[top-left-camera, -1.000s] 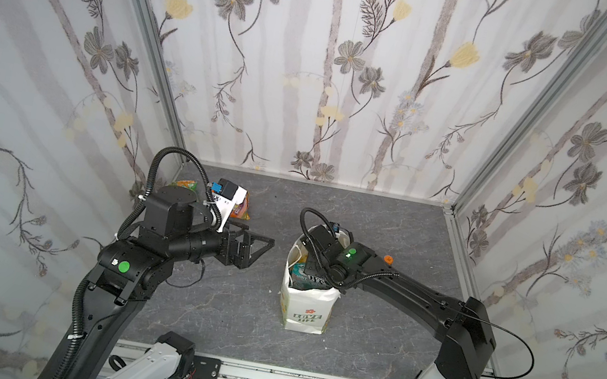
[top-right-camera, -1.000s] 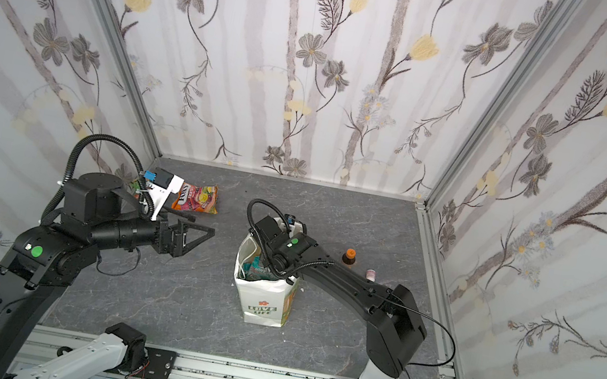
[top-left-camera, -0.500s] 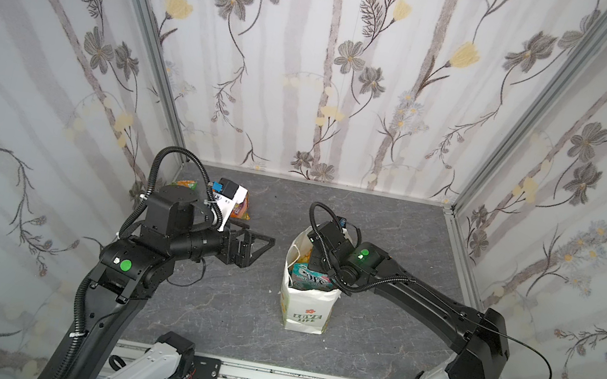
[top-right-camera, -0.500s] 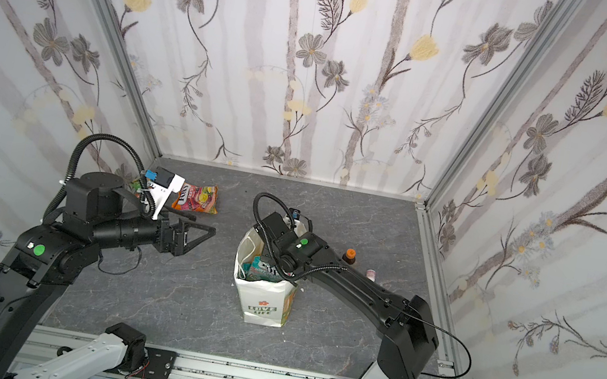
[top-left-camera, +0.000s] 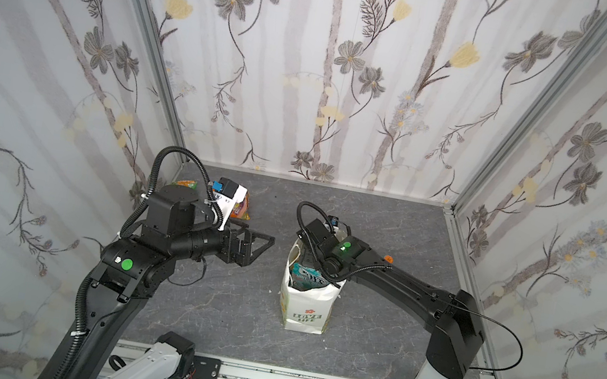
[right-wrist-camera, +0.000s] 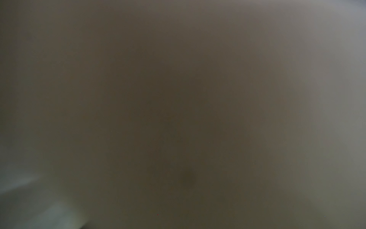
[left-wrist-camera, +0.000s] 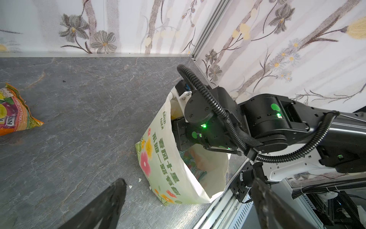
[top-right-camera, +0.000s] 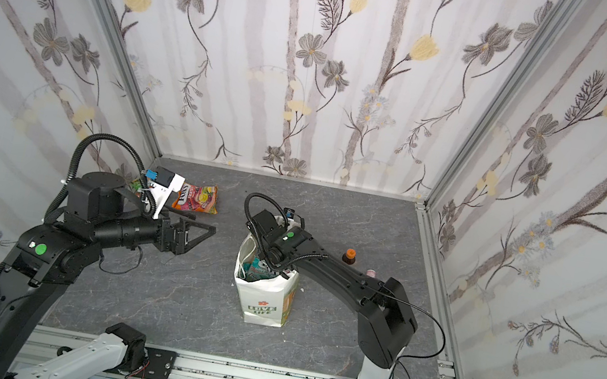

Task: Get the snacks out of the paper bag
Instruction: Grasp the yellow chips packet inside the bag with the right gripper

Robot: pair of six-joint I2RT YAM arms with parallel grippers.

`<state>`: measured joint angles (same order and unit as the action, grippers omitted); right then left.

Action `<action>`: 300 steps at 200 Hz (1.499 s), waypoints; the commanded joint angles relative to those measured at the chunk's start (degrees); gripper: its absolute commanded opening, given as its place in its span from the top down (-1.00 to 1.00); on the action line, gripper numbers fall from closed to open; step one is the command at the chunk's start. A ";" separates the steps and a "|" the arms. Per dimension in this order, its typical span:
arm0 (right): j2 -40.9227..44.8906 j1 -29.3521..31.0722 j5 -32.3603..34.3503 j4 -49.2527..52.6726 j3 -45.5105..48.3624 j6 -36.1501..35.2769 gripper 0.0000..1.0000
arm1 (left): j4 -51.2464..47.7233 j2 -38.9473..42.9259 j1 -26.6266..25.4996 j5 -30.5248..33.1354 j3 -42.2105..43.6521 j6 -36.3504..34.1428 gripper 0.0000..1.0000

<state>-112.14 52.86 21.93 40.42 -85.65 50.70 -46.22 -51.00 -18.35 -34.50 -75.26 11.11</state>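
Teal foil of the snacks (top-left-camera: 307, 280) shows in the mouth of the upright paper bag (top-left-camera: 307, 313) on the bench (top-left-camera: 221, 311); right jaws, nearer, reach down inside, their spread hidden; left jaws wide apart, well aside.

Paper bag (top-left-camera: 308, 305) white, grn print; snack (top-right-camera: 196, 199) orange.

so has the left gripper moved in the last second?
No. The left gripper sits open at the same gap left of the paper bag, near the orange Fox's packet.
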 commanded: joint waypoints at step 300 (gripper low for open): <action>9.11 -0.74 -8.34 -9.99 1.29 -5.10 1.00 | 3.15 0.11 -0.03 0.31 0.29 1.72 -1.00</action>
<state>-104.33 52.07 15.62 32.86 -83.68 45.34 -45.28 -50.85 -18.39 -34.09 -75.02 12.40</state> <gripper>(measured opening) 0.049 0.997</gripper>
